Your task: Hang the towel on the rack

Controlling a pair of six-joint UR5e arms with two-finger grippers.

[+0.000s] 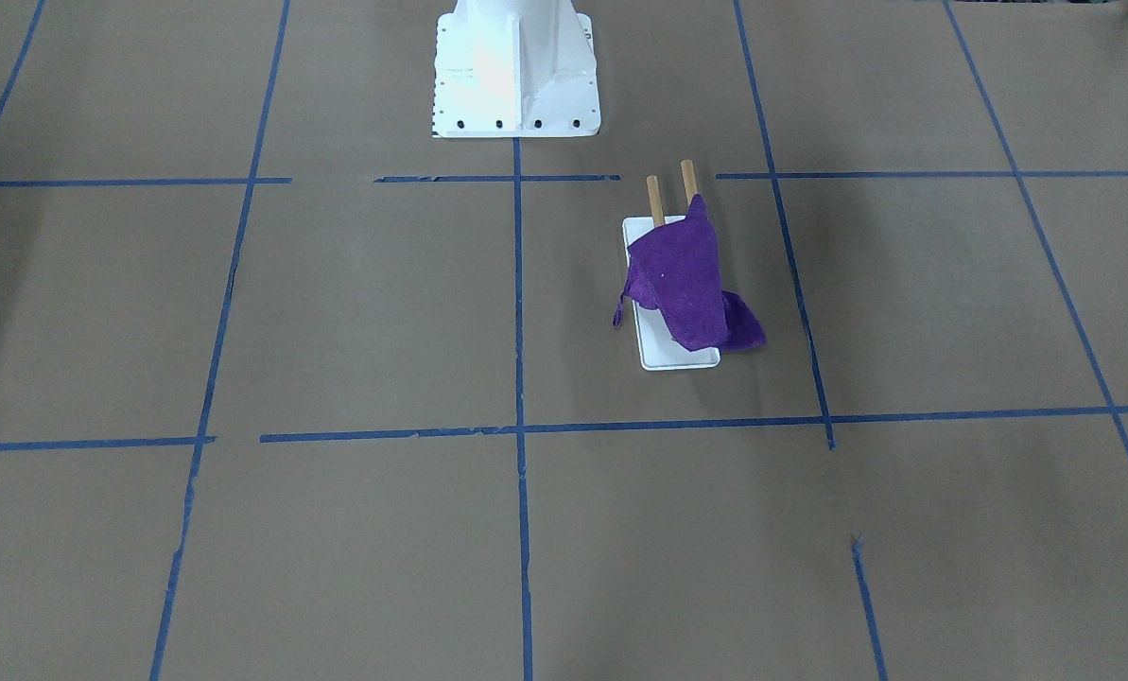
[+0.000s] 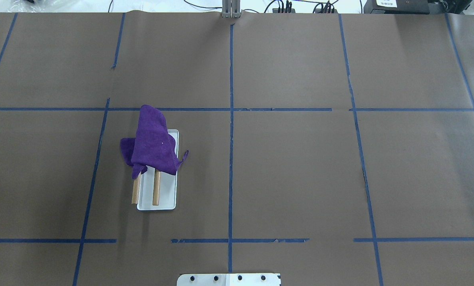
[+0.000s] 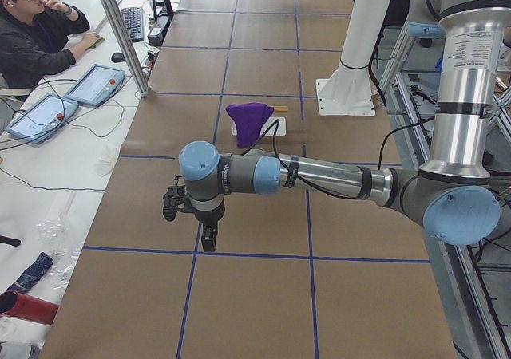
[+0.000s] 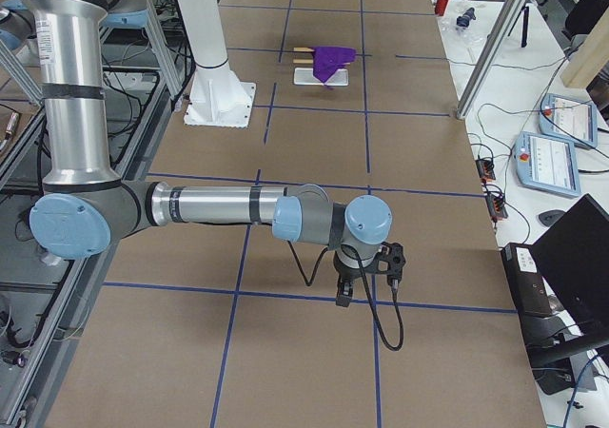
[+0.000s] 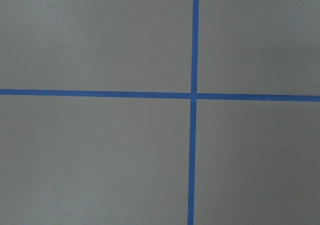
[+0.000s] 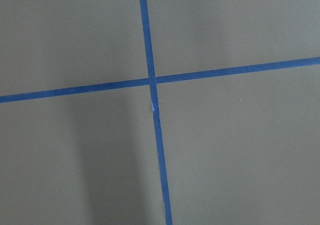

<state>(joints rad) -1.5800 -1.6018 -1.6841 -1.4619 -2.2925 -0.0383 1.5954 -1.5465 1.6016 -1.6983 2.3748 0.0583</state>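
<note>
The purple towel [image 1: 682, 284] lies draped over the rack's two wooden dowels [image 1: 655, 200], covering their far half as seen from the robot, with one corner hanging down to the table beside the white base [image 1: 658, 357]. It also shows in the overhead view [image 2: 153, 145], above the rack base [image 2: 166, 200]. My left gripper [image 3: 209, 239] shows only in the exterior left view, far from the rack, pointing down above the paper. My right gripper [image 4: 343, 295] shows only in the exterior right view, likewise far from the rack. I cannot tell whether either is open or shut. Both wrist views show only paper and tape.
The table is covered in brown paper with a grid of blue tape. The white bolted pedestal [image 1: 516, 76] stands at the robot's side. An operator [image 3: 32, 32] sits at a side desk with tablets [image 3: 96, 84]. A metal post [image 3: 120, 32] stands at the table's edge.
</note>
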